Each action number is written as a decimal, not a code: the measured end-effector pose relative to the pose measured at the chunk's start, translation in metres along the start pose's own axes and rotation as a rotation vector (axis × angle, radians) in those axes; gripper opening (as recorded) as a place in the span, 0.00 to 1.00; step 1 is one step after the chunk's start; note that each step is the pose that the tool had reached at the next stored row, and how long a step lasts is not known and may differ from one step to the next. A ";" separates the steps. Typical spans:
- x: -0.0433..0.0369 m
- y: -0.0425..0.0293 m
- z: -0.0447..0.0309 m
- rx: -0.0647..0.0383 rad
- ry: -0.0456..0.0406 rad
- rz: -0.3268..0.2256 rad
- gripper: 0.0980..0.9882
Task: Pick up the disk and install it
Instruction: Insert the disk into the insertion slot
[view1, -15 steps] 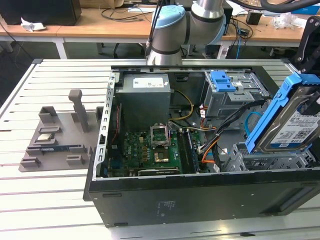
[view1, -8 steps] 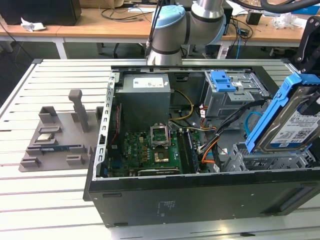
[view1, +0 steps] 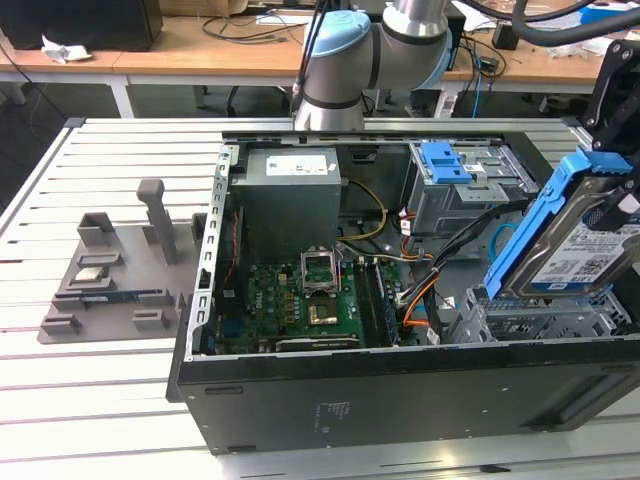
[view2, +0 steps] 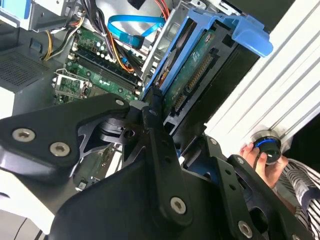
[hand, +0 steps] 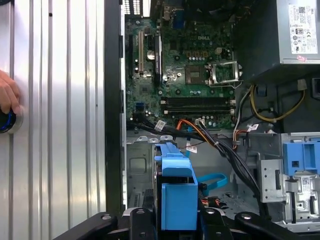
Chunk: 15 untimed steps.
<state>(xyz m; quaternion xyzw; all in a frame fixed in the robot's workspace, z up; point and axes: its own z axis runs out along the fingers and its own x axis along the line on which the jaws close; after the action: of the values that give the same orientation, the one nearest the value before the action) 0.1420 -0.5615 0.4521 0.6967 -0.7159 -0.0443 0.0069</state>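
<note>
The disk (view1: 585, 250), a silver drive with a white-and-blue label in a bright blue carrier, hangs tilted above the drive cage (view1: 540, 325) at the front corner of the open computer case on the exterior view's right. My gripper (view1: 615, 195) comes down from above and is shut on the disk's upper end. In the first wrist view the blue carrier (hand: 177, 195) sits between my black fingers (hand: 220, 220). In the second wrist view the disk (view2: 195, 75) shows its circuit-board side, with a finger (view2: 152, 117) against its edge.
The case holds a motherboard (view1: 300, 295), a grey power-supply box (view1: 290, 195), loose cables (view1: 420, 290) and a smaller blue bracket (view1: 445, 160) on the other drive cage. A grey parts fixture (view1: 110, 270) lies on the slatted table. A person's hand (hand: 7, 95) rests on a round knob.
</note>
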 end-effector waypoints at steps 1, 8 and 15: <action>-0.0023 0.0000 0.0020 0.000 0.0002 0.000 0.30; -0.0040 -0.0005 0.0087 0.000 0.0002 0.000 0.30; -0.0039 -0.0009 0.0137 0.000 0.0004 -0.001 0.30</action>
<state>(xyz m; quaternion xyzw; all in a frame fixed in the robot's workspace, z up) 0.1420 -0.5570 0.4386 0.6972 -0.7155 -0.0442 0.0071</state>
